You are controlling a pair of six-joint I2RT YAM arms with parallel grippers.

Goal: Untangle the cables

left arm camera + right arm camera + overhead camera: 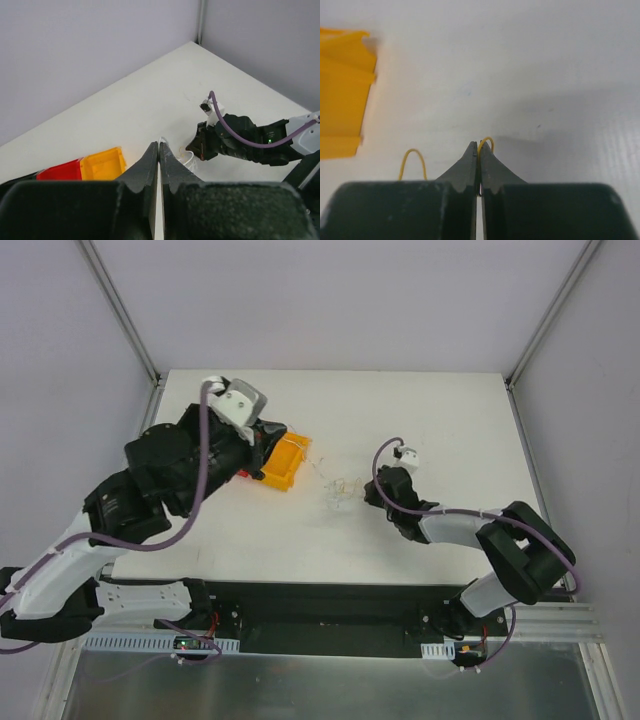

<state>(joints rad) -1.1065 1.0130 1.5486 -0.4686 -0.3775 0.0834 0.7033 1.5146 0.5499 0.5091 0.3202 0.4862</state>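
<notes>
On a white table (450, 420), the left arm (150, 490) and the right arm (460, 525) flank one small tangle of thin cables (340, 490). The tangle lies near the table's middle, just right of the yellow bin (285, 465). The right gripper (479, 146) is pinched closed on a strand of the cables. One yellowish loop (486, 141) arches out at its fingertips, and a second loop (413, 154) stands on the surface just to one side. The left gripper (159, 145) hangs above the table, its two fingers pressed together on a whitish strand at their tips; whitish strands show just beyond its tip. Two plastic bins sit side by side and touching under the left arm: the yellow bin and a red bin (60, 170).
</notes>
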